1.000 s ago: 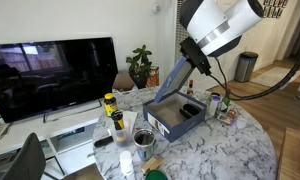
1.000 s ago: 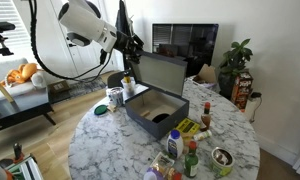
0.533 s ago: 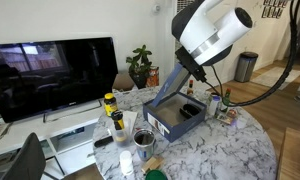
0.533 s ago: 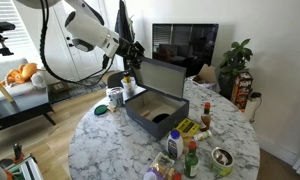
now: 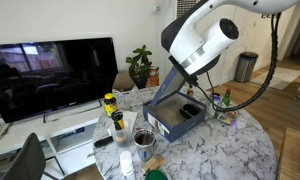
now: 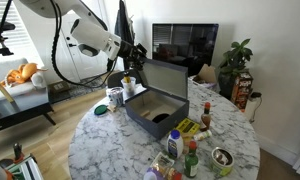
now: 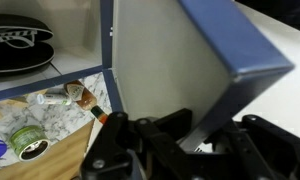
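Marble desk (image 5: 245,150) carries the blue box (image 5: 175,122), whose raised lid (image 7: 160,60) my jaws pinch at its top edge, the hinge lying straight below.

Resting on round marble table (image 5: 230,150): blue box (image 5: 175,118), lid up, near centre. Crowding the rim: yellow bottles (image 5: 110,102), tin (image 5: 143,140), sauce bottles (image 6: 191,158), can (image 6: 222,158).

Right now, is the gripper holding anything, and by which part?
The gripper is shut on the box lid, pinching its free upper edge near a corner. The box itself rests on the table.
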Robot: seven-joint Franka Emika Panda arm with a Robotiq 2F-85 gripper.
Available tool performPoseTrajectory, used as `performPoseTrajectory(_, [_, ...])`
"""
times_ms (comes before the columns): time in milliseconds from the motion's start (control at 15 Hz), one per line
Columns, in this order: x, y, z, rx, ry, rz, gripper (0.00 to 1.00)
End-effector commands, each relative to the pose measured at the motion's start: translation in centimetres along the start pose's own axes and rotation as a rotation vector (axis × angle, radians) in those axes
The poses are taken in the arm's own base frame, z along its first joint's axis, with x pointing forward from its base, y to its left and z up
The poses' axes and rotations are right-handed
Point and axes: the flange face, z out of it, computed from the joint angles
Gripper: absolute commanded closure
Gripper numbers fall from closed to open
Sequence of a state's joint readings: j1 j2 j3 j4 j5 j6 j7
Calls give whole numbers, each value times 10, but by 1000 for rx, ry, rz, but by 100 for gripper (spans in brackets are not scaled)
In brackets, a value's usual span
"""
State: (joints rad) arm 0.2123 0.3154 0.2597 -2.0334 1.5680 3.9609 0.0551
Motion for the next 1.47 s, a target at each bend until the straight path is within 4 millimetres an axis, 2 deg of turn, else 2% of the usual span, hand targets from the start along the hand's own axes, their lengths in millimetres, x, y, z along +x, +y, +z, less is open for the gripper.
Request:
performPoseTrajectory(0, [-12,-4,9,20,54,33,100])
performPoseTrajectory(533, [-29,-4,26,14,54,79,100])
performPoseTrajectory(600, [-22,-4,23,4,35,68,100])
performPoseTrajectory(1067, [-32,0,29,-15,56,86,100])
performPoseTrajectory(1400, [-37,2,26,-18,97,129,100])
